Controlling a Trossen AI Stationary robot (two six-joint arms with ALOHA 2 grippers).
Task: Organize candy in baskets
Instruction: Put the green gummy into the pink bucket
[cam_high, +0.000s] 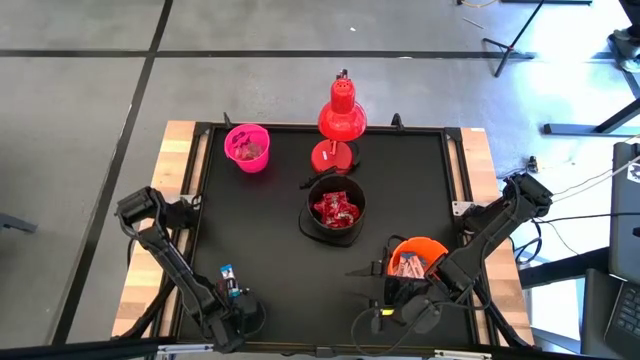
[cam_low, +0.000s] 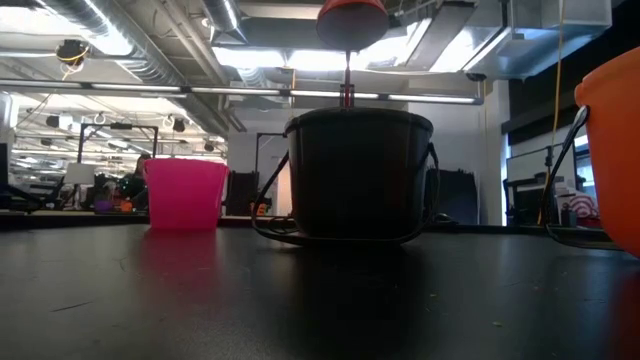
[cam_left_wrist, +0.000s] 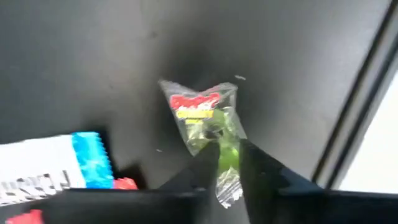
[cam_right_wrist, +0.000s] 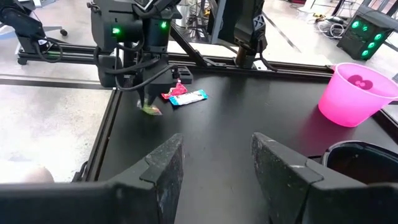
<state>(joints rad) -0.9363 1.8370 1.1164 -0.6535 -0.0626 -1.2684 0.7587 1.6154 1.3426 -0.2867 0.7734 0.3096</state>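
Black matting covers the table (cam_high: 270, 250), which has pale wooden side strips and stands on a grey floor. Three baskets stand on it. At the near left corner the left gripper (cam_left_wrist: 229, 163) pinches one clear, crinkled green candy (cam_left_wrist: 205, 118) between its closed fingers; the right wrist view shows it lifted just off the mat. Just beside it lie a white-and-blue candy (cam_high: 227, 271) and a small red candy (cam_right_wrist: 168, 94). Toward the far left corner stands the pink basket (cam_high: 248, 148), round smooth plastic, with a few dull sweets inside. At the middle of the far edge a red desk lamp (cam_high: 341, 118) stands on its round base, and just in front of it is the black basket (cam_high: 334, 212), filled with shiny red candies (cam_high: 336, 208). Near the right front edge sits the orange basket (cam_high: 414, 260), holding white-and-blue sweets, partly covered by the right arm. The right gripper (cam_right_wrist: 214, 163) hangs beside it, jaws apart and holding nothing.
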